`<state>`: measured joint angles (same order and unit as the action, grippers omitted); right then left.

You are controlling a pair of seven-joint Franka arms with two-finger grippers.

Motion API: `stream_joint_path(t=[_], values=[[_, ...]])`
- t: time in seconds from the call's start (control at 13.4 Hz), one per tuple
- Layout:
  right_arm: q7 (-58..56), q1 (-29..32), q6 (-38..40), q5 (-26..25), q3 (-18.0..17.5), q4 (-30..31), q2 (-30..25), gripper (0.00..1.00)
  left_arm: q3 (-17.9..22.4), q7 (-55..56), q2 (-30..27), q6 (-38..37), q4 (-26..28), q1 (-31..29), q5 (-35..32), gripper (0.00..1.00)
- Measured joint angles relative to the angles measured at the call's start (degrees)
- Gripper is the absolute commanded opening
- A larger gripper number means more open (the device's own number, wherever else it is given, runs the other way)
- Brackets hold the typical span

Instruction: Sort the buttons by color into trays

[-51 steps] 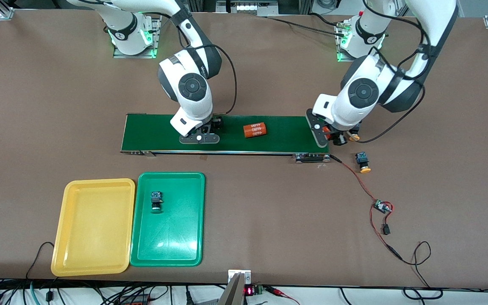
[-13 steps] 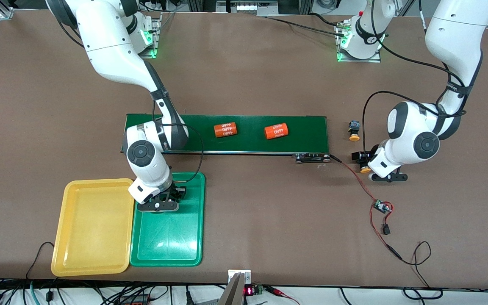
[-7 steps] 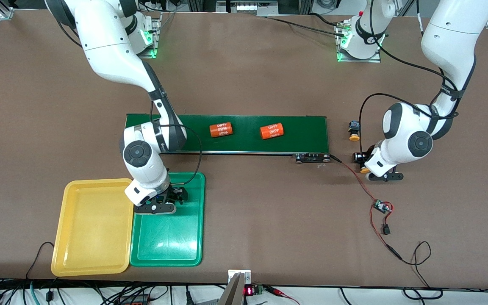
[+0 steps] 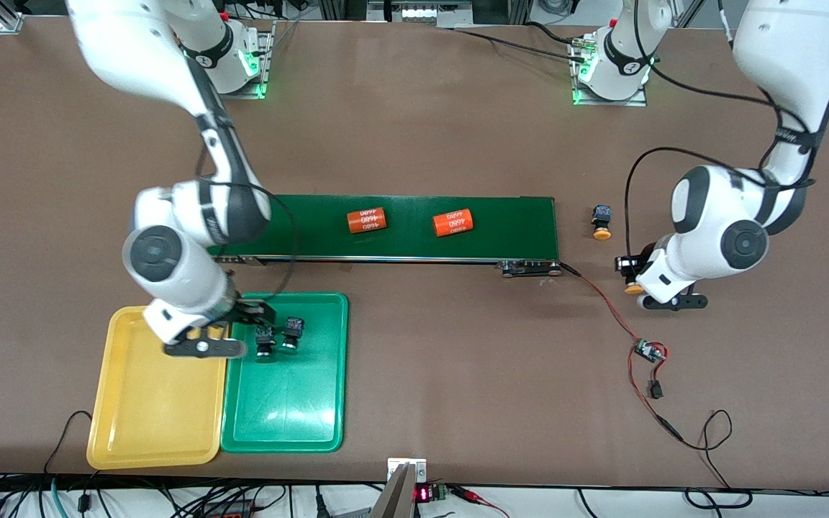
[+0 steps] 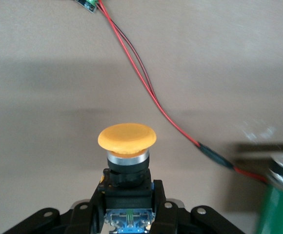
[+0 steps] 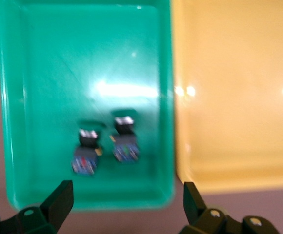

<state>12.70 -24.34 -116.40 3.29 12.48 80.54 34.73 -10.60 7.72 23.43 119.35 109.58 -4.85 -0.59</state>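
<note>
Two green-capped buttons [image 4: 265, 342] [image 4: 292, 332] lie side by side in the green tray [image 4: 292, 410]; they also show in the right wrist view [image 6: 87, 151] [image 6: 124, 141]. My right gripper [image 4: 245, 314] [image 6: 126, 202] is open and empty, up over the green tray's conveyor-side end, next to the yellow tray [image 4: 148, 403] [image 6: 239, 97]. My left gripper [image 4: 637, 277] [image 5: 128, 204] is shut on a yellow-orange button [image 4: 631, 289] [image 5: 127, 139], held by its body just above the table. The other yellow-orange button [image 4: 601, 221] lies beside the conveyor's end.
The dark-green conveyor belt [image 4: 515, 216] carries two orange cylinders [image 4: 367, 220] [image 4: 453, 222]. A small circuit board [image 4: 650, 351] with red wires [image 5: 146, 87] lies on the table nearer the front camera than my left gripper.
My right gripper has let go of the second green button in the green tray and risen toward the yellow tray. My left gripper moved over to and closed on its button. The cylinders moved along the belt.
</note>
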Motion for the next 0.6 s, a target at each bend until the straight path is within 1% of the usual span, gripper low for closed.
stream_joint_path(t=[0.07,0.22,0.45,0.6], values=[[-1.3,1.3,3.3,0.0,0.0,0.5,-2.7,1.00,-1.6,0.4,-1.3,-2.3,-0.2,0.1,0.0,0.29],[-3.9,4.7,6.8,0.0,-1.2,4.1,-8.7,1.00,-6.7,4.4,-2.5,-4.4,-0.2,0.5,0.0,0.29],[-5.3,10.7,7.6,0.0,-5.9,12.3,-17.9,1.00,-15.2,12.6,-2.6,-4.5,0.1,1.3,0.1,0.29],[-5.3,15.3,7.9,0.0,-10.2,16.9,-23.1,1.00,-19.0,17.4,-2.5,-4.4,0.6,2.2,0.1,0.29]])
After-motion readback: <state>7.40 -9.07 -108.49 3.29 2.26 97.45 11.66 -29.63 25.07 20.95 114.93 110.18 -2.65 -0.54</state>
